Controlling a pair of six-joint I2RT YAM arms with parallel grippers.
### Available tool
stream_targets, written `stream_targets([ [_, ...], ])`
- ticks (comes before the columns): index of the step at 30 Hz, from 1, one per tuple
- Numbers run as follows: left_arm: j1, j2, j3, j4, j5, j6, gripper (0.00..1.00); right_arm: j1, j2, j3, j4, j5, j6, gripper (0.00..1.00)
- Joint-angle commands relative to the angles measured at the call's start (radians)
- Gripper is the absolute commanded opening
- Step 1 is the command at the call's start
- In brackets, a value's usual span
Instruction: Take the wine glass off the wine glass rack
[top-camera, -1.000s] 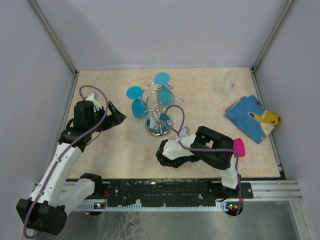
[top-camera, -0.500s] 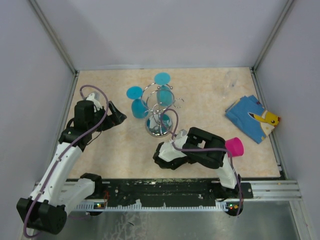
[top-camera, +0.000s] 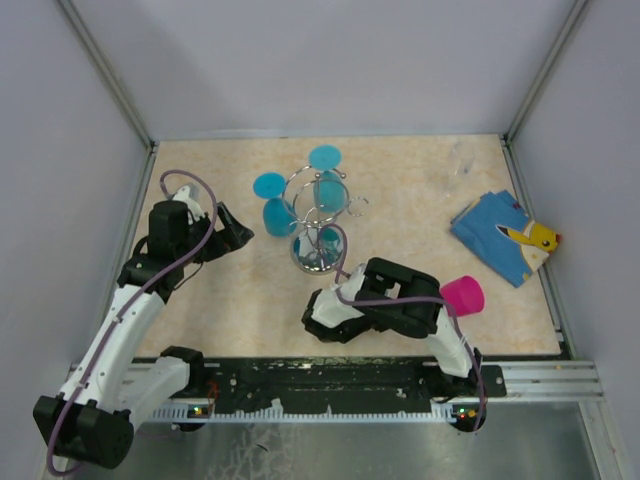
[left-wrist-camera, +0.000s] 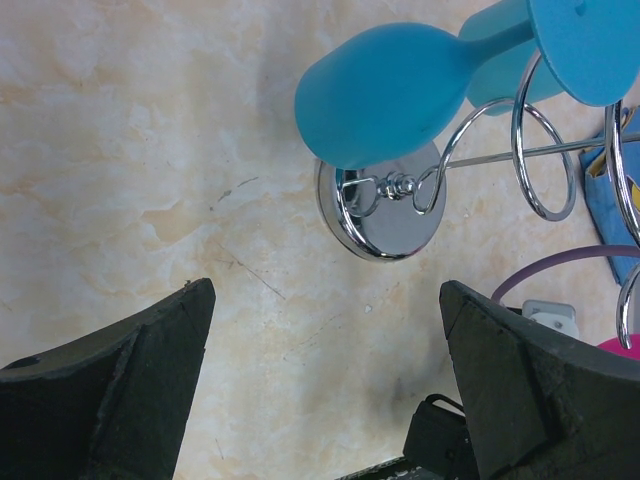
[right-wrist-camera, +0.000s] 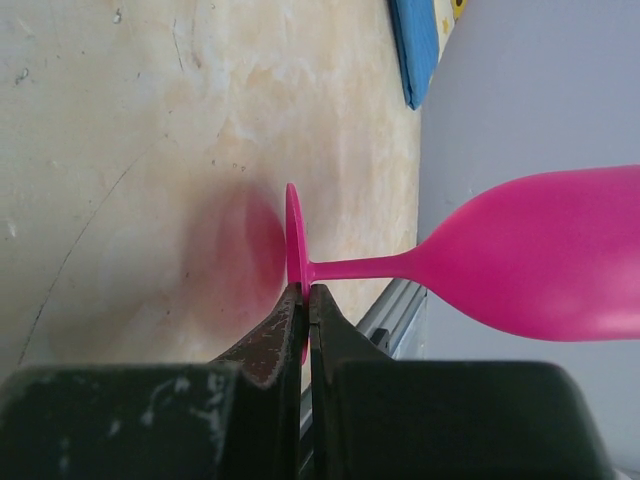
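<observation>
The chrome wine glass rack (top-camera: 318, 228) stands mid-table on its round mirror base (left-wrist-camera: 380, 212). Two blue wine glasses (top-camera: 277, 213) (top-camera: 328, 189) hang on its loop arms; one bowl (left-wrist-camera: 385, 95) fills the top of the left wrist view. My right gripper (right-wrist-camera: 305, 296) is shut on the foot of a pink wine glass (right-wrist-camera: 540, 260). It holds the glass sideways, off the rack, low over the table at front right (top-camera: 462, 295). My left gripper (top-camera: 236, 232) is open and empty to the left of the rack, its fingers (left-wrist-camera: 110, 390) wide apart.
A folded blue cloth (top-camera: 505, 236) with a yellow cartoon figure lies at the right edge and also shows in the right wrist view (right-wrist-camera: 415, 45). Grey walls enclose the table on three sides. A metal rail (top-camera: 540, 375) runs along the front.
My right arm has swung left and folded in, carrying the pink glass a little left and tilting it. The left arm and the rack have not moved.
</observation>
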Motion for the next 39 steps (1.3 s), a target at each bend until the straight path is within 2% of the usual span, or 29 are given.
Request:
stream_targets([
  [1,0.004,0.0,-0.005,0.022,0.009,0.006,1.0,0.017,0.004,0.03,0.027,-0.008,0.077,0.0],
  [13,0.004,-0.001,-0.009,0.025,0.016,0.003,1.0,0.033,0.044,0.054,0.027,-0.015,0.079,0.05],
  [16,0.005,-0.003,-0.006,0.025,0.014,0.005,1.0,0.038,0.06,0.068,0.028,-0.015,0.079,0.12],
  [21,0.004,-0.005,-0.003,0.025,0.013,0.006,1.0,0.042,0.077,0.078,0.028,-0.017,0.077,0.2],
  [27,0.004,0.0,-0.006,0.026,0.019,0.005,1.0,0.049,0.076,0.081,0.028,-0.025,0.087,0.25],
  [31,0.004,0.003,-0.008,0.029,0.025,0.003,1.0,0.065,0.075,0.103,0.028,-0.029,0.083,0.36],
  [39,0.004,0.004,-0.002,0.031,0.028,0.002,1.0,0.125,0.079,0.176,0.028,-0.035,0.056,0.42],
])
